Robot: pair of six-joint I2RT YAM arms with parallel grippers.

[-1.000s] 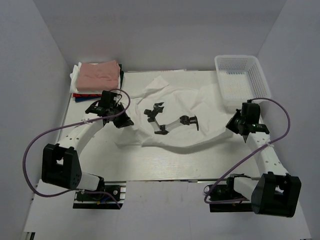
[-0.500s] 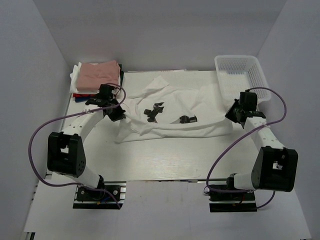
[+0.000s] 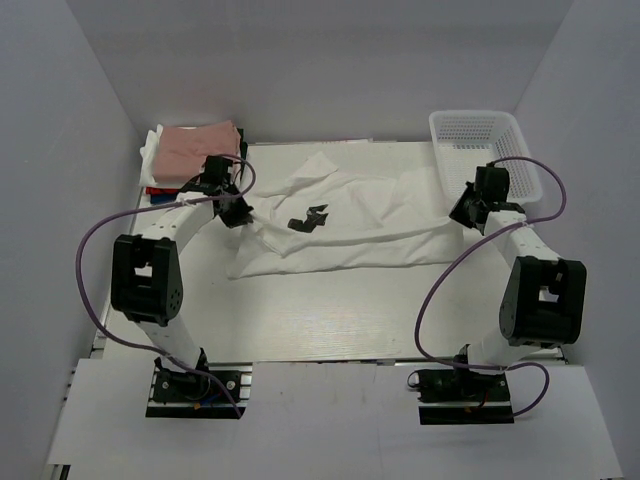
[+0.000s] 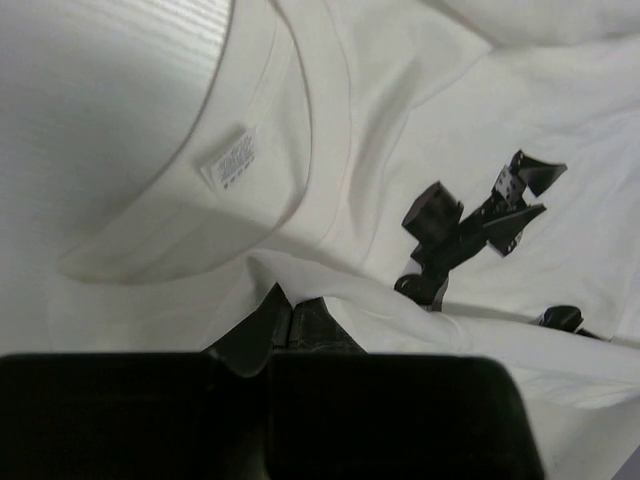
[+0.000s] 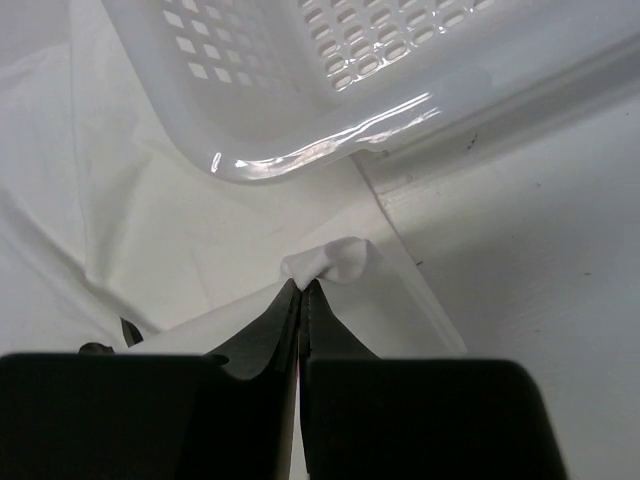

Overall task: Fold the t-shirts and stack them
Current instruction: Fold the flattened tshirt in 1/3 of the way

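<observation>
A large white t-shirt with a black graphic print (image 3: 340,225) lies across the table's middle, its near edge folded over toward the back. My left gripper (image 3: 238,210) is shut on its left edge; the wrist view shows the collar, tag and print (image 4: 470,225) past the pinched fold (image 4: 285,290). My right gripper (image 3: 462,212) is shut on the shirt's right edge, a tuft of cloth (image 5: 330,262) showing above the closed jaws. A stack of folded shirts with a dusty-pink one (image 3: 200,148) on top sits at the back left.
A white plastic mesh basket (image 3: 483,160) stands at the back right, its rim (image 5: 330,140) just beyond my right gripper. The white table (image 3: 330,310) shows bare in front of the shirt. Purple cables loop from both arms.
Both grippers have carried the shirt's near edge toward the back, folding it over. Most of the black print is now covered. Both arms are stretched farther out.
</observation>
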